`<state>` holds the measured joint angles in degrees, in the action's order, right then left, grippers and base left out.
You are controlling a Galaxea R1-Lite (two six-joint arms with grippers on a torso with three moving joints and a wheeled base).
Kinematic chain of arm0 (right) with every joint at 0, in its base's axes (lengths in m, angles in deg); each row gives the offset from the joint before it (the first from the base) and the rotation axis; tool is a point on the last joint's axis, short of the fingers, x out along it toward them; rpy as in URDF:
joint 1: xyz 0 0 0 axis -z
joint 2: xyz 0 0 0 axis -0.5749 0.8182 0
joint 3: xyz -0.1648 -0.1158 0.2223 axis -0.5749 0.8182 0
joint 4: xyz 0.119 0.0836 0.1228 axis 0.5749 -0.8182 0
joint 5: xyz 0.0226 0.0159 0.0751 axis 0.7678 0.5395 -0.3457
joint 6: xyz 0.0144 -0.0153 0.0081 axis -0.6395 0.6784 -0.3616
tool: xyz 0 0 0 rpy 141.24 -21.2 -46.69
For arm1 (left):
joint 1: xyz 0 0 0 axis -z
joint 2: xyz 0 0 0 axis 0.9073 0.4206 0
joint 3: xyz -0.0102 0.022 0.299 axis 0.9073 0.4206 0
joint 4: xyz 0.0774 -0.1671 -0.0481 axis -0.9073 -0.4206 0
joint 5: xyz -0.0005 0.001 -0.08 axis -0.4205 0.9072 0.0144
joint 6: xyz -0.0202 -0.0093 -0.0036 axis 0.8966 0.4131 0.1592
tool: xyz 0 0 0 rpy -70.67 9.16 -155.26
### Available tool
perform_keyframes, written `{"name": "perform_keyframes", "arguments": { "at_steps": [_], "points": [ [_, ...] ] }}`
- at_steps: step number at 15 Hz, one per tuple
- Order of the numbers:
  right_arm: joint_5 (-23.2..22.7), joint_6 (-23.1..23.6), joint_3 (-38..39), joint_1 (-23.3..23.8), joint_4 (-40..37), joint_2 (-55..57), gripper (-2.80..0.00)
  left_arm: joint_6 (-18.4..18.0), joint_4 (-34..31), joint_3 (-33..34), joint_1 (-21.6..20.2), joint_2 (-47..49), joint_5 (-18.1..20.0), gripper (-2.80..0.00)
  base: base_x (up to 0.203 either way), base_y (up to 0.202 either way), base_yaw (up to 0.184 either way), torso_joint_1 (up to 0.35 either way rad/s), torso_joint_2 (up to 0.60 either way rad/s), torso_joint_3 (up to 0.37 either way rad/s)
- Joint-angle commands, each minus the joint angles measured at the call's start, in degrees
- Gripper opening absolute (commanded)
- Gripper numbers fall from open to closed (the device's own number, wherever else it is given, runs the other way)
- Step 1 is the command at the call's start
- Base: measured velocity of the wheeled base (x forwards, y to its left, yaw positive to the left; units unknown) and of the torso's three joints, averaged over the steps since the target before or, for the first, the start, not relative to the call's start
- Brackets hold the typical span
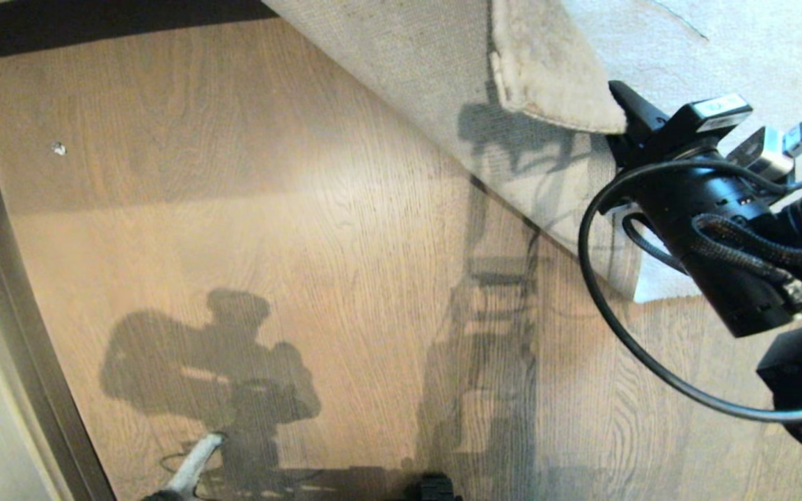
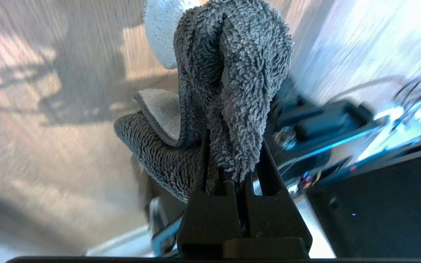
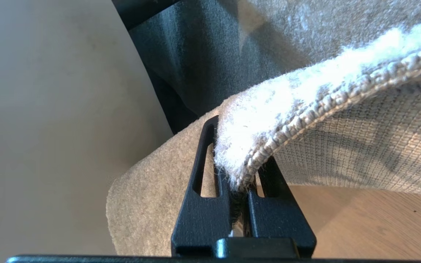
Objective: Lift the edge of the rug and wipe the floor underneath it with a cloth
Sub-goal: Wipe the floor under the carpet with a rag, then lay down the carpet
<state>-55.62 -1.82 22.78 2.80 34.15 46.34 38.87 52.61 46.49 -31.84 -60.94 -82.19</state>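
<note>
My right fingers (image 3: 203,160) are clenched on the corner of the rug (image 3: 305,109), the pile on one side and the beige woven backing on the other, its stitched hem pinched between the two black pads. From my head I see that right gripper (image 1: 625,111) at the upper right holding the corner folded up and back, so the backing (image 1: 415,76) slopes down toward the floor (image 1: 248,229) and the wood-grain planks beneath lie bare. The rug's lifted edge runs on a diagonal across the top of my view, with the floor spreading out below and to the left of it.

My left fingers (image 2: 265,160) are closed tight on the cloth (image 2: 232,84), a fuzzy dark grey bundle that bunches out past the tips, with a paler part showing beside it. The left gripper (image 2: 234,164) holds it above the floor, clear of the planks.

A small pale speck (image 1: 58,147) sits on the floor at the left, near a dark baseboard (image 1: 18,320) that borders the planks. Shadows of my arms fall across the wood.
</note>
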Motion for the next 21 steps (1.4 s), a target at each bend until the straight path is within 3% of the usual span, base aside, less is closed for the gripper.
{"name": "perform_keyframes", "arguments": {
  "at_steps": [1,3,7,8,19,21],
  "points": [
    [0.1,-0.5,0.0,-0.1,2.5,-0.2,-2.8,0.5,0.0,0.0,0.0,-7.1,-0.1,-2.8,0.0,0.0,0.0,0.0,0.0,0.0],
    [0.0,-0.5,0.3,-0.1,2.5,-0.2,-2.8,-1.1,0.4,0.2,-0.1,-8.2,-0.5,-2.8,0.0,0.0,0.0,0.0,0.0,0.0],
    [0.0,-0.5,1.3,-0.1,2.6,-0.4,-2.8,-11.5,0.4,0.2,-0.1,-8.2,-0.6,-2.8,0.0,0.0,0.0,0.0,0.0,0.0],
    [0.0,-0.5,1.5,-0.2,2.6,-0.4,-2.8,-12.2,0.1,0.3,-0.1,-8.2,-0.6,-2.8,0.0,0.0,0.0,0.0,0.0,0.0],
    [0.1,-0.4,1.7,-2.0,2.6,-0.4,-2.8,-12.0,-0.1,0.3,-0.2,-8.2,-0.5,-2.8,0.0,0.0,0.0,0.0,0.0,0.0],
    [0.1,-0.5,2.1,-1.9,2.6,-0.2,-2.8,-12.1,-0.1,0.3,-2.7,-6.9,-0.5,-2.8,0.0,0.0,0.0,0.0,0.0,0.0]
  ]
}}
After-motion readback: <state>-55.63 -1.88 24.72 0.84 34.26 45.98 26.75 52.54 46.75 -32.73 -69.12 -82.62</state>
